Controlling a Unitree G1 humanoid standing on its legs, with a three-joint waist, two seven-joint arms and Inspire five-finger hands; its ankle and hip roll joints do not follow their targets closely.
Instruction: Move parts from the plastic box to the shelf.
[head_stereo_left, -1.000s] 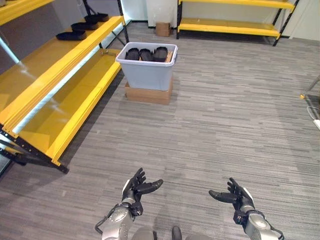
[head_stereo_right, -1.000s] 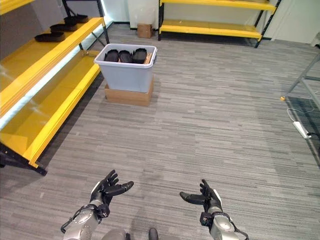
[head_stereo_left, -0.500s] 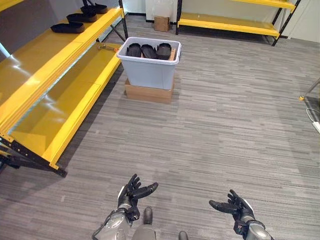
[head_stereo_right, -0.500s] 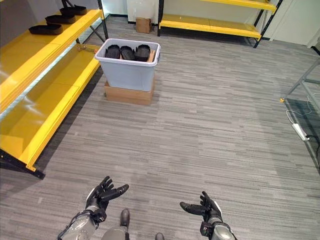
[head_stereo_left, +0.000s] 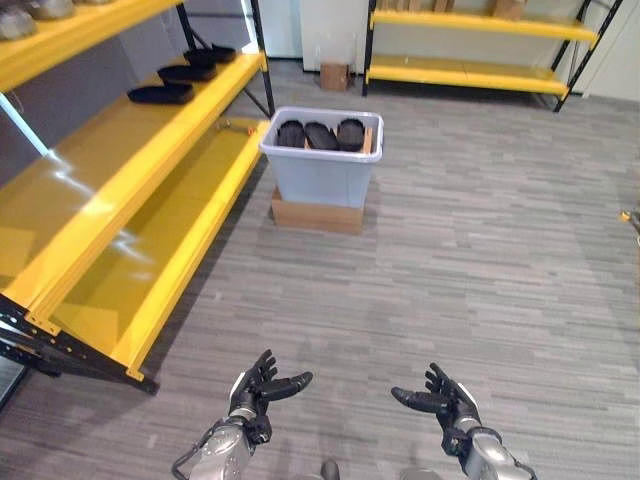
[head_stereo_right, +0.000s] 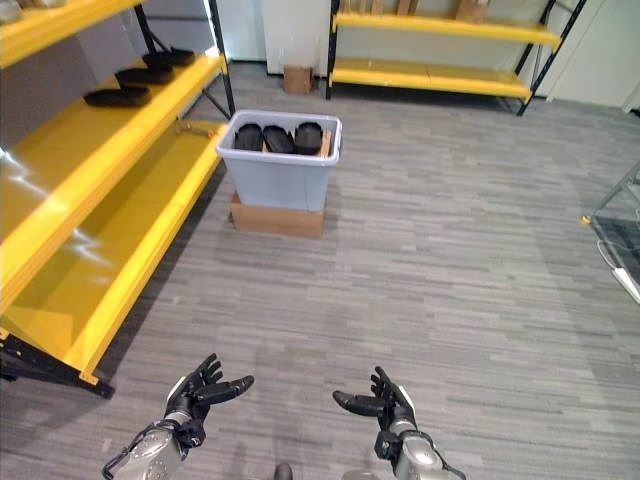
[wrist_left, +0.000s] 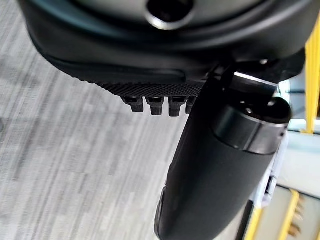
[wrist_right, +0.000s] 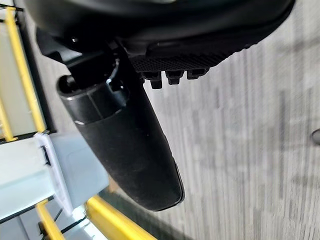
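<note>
Well ahead of the empty, loosely spread left hand (head_stereo_left: 258, 385) and right hand (head_stereo_left: 447, 401): smooth grey plastic box (head_stereo_left: 320, 170) holding three black oval parts (head_stereo_left: 320, 134) on cardboard (head_stereo_left: 318, 213), beside glossy yellow shelf (head_stereo_left: 120, 150); no legible writing.

No text, label, number or sign can be read anywhere. The plastic box (head_stereo_left: 322, 158), the cardboard box (head_stereo_left: 318, 213) under it and the yellow shelf (head_stereo_left: 110, 170) carry no legible print; any marking on the far small carton (head_stereo_left: 334, 76) is too small to be made out.
</note>
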